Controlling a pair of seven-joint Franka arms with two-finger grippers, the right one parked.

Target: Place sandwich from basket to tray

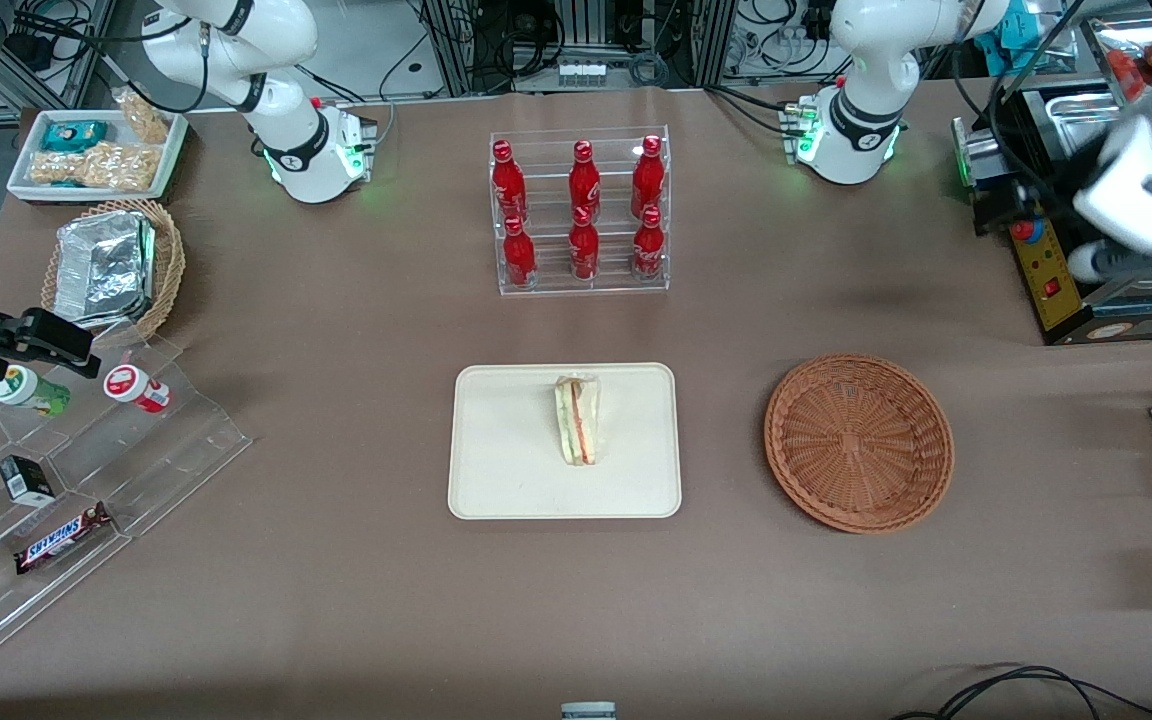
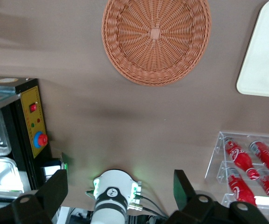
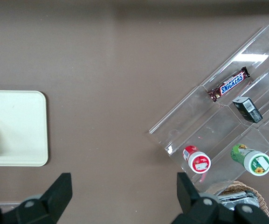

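Sandwich (image 1: pixel 576 419) lies on the tray (image 1: pixel 496 470), about mid-tray, long axis running toward and away from the front camera, filling edge up. Basket (image 1: pixel 858 441) holds nothing; it sits beside the tray toward the working arm's end of the tabletop (image 1: pixel 336 600), well apart from it. Task looks done as things lie.

Handling, as a judgement: the sandwich is light and soft, white bread in clear wrap, easy to crush, and the film is probably slippery. Best hold would be across the two flat bread faces near the thick end, light squeeze; pinching the thin tip or the filling edge would likely deform it or slip.

Hand (image 2: pixel 120 191) is up high and away from the work area, over the tabletop near the left arm's base (image 1: pixel 851 130), looking down at the basket. Fingers (image 2: pixel 55 189) stand wide apart with nothing between them.

Around: clear rack of red bottles (image 1: pixel 581 210) stands farther from the front camera than the tray, apart from it. Black machine with a yellow panel (image 1: pixel 1046 270) sits at the working arm's end, near the raised hand. Toward the parked arm's end: acrylic stepped shelf (image 1: pixel 166 440) with a Snickers bar (image 1: pixel 61 538) and small cups, a tan basket with a foil container (image 1: pixel 106 265), and a white snack tray (image 1: pixel 96 150). Nothing stands between basket and tray.
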